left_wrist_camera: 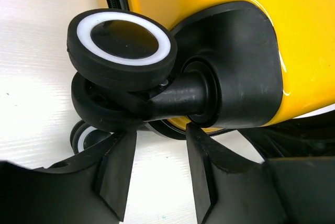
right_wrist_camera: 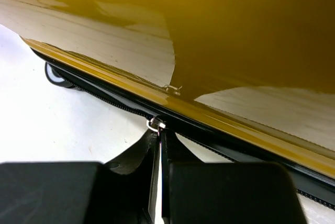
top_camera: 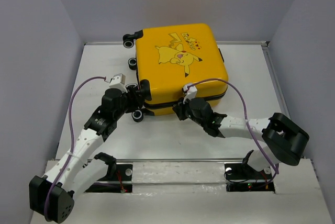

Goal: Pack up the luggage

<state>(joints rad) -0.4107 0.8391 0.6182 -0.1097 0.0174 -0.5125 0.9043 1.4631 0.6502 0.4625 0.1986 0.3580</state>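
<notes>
Up close, right gripper [right_wrist_camera: 158, 139] pinching zipper pull [right_wrist_camera: 155, 125], hidden overhead

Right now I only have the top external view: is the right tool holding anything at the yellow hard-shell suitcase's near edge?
Observer: Yes. The right wrist view shows the right tool shut on the small silver zipper pull at the seam of the yellow hard-shell suitcase.
Operator: And the left tool at the corner?
Observer: The left wrist view shows the left tool open, its fingers apart just below the black caster wheel with a white ring, gripping nothing.
Operator: Is that caster single?
Observer: No, twin: a second black wheel sits under the ringed one.
</notes>
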